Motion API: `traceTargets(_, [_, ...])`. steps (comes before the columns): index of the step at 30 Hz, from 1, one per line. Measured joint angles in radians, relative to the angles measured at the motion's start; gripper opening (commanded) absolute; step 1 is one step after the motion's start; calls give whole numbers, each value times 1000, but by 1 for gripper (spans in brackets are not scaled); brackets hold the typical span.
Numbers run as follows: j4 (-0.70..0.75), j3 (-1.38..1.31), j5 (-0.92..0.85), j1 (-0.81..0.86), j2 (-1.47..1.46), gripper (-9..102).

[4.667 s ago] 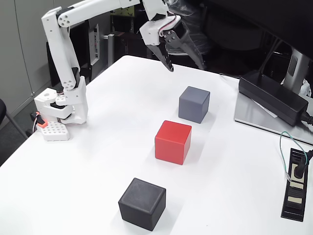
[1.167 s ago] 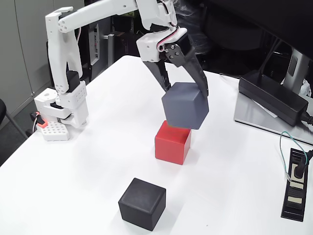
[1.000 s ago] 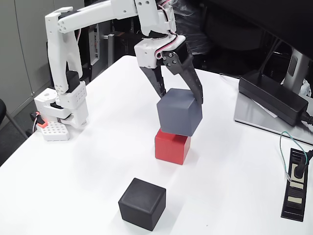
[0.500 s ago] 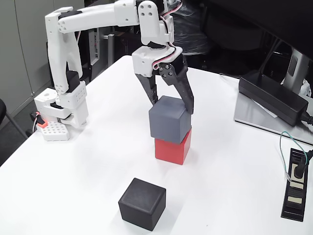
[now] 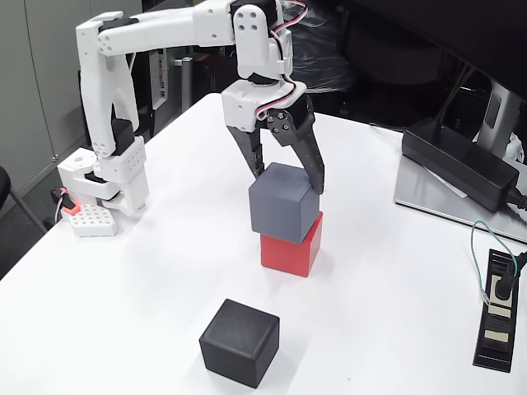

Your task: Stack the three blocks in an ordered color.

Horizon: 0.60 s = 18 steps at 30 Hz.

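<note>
Fingers of the hand [image 5: 290, 181] clamp the blue-grey cube [image 5: 283, 202] from above; it sits on the red cube [image 5: 290, 242], overhanging toward the left. Black cube [image 5: 240, 342] rests apart, nearer the camera, on the white bench [image 5: 165, 271].

Setting: an office or lab workstation. Indicators: a white surface [image 5: 165, 271] with a small white robot arm [image 5: 111, 99] mounted at its left edge; a black power brick [image 5: 457, 163] resting on a monitor stand base [image 5: 436, 202]; a black power strip [image 5: 496, 309] with a plugged cable; dark equipment racks [image 5: 193, 62] behind.
</note>
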Motion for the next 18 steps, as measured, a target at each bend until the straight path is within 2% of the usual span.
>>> traceTargets(5, [0, 0, 0, 0, 0, 16])
traceTargets(11, [0, 0, 0, -75, 0, 32])
traceTargets(18, [0, 0, 0, -97, 2, 38])
